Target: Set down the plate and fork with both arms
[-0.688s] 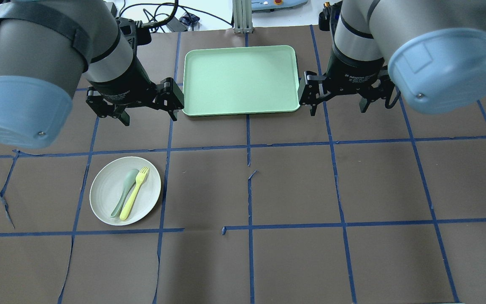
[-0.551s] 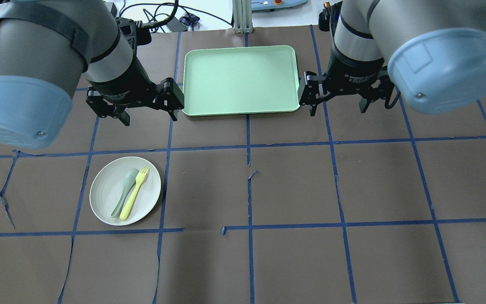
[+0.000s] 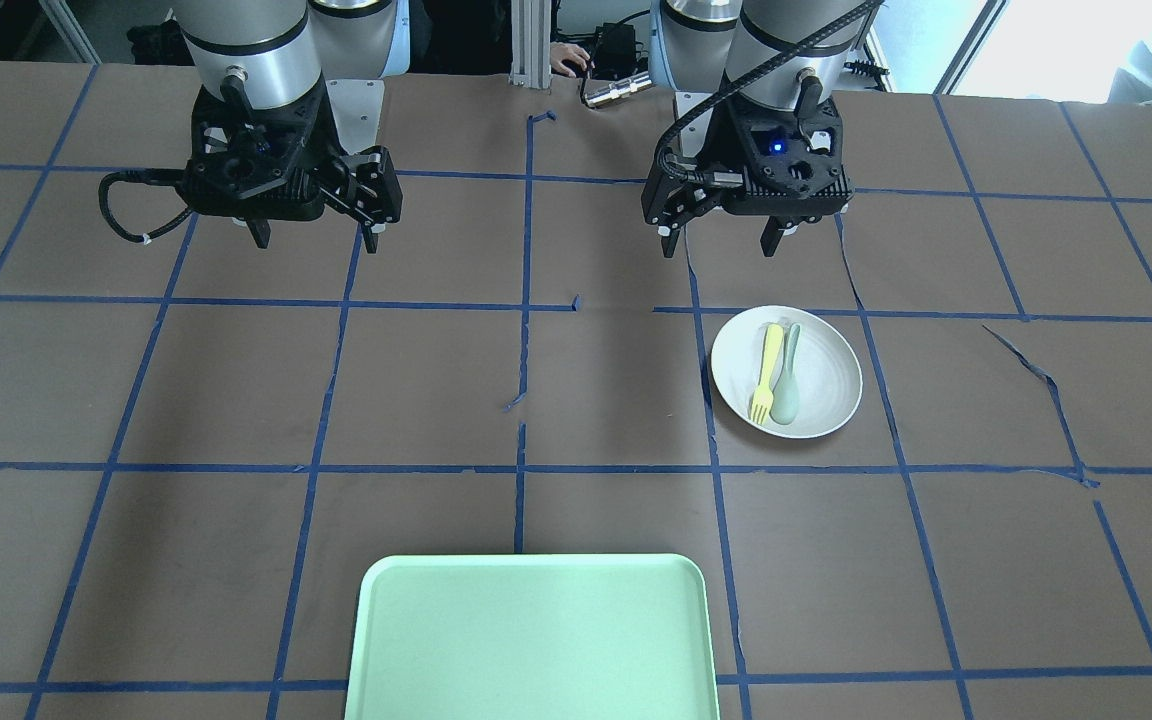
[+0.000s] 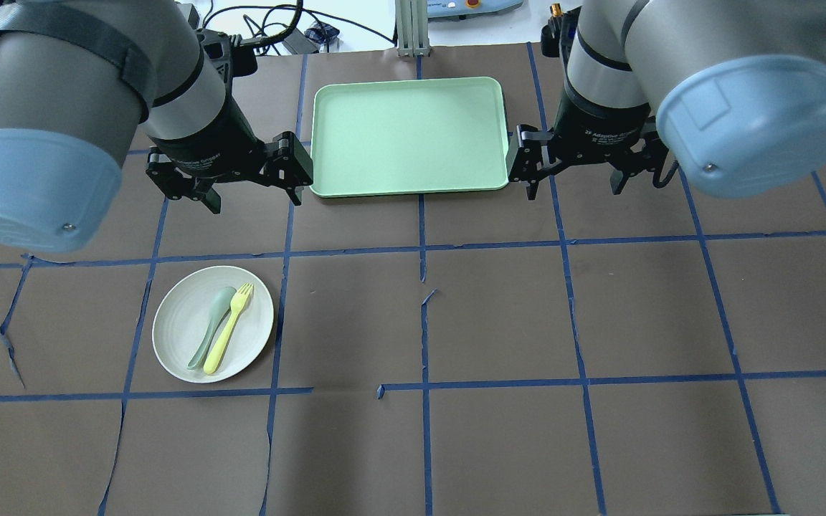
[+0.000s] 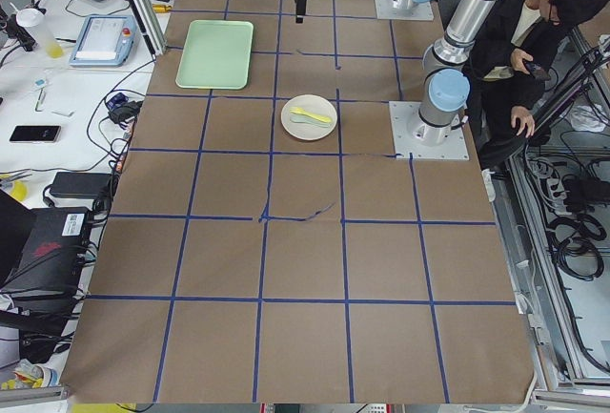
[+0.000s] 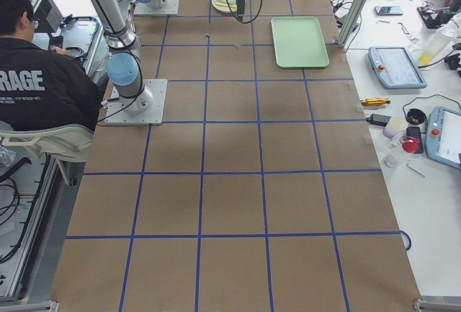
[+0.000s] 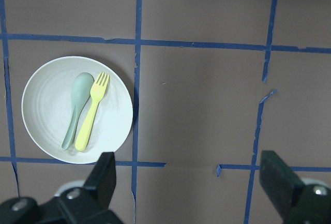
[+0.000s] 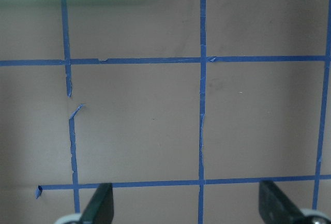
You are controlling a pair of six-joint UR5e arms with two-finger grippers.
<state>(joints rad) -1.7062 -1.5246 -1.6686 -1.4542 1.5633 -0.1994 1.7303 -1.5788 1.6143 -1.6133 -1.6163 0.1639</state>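
Note:
The off-white plate (image 4: pixel 176 322) lies on the table at the near left, with the pale-yellow fork (image 4: pixel 228 328) on it beside a grey-green spoon (image 4: pixel 211 326). My left gripper (image 4: pixel 254 201) is open and empty, hanging above the table beyond the plate. In the left wrist view the plate (image 7: pixel 46 100) and fork (image 7: pixel 90 113) lie far below, left of the open fingers (image 7: pixel 106 175). My right gripper (image 4: pixel 574 190) is open and empty, at the right of the tray. In the front view the plate (image 3: pixel 826 375) lies just below the left gripper (image 3: pixel 719 245).
A large mint-green tray (image 4: pixel 409 132) lies at the far middle of the table, between the two grippers. Brown paper with a blue tape grid covers the table. A person sits by the robot's base in the side views.
The right arm has shifted very slightly to the left. The left arm, plate, fork and spoon have not moved.

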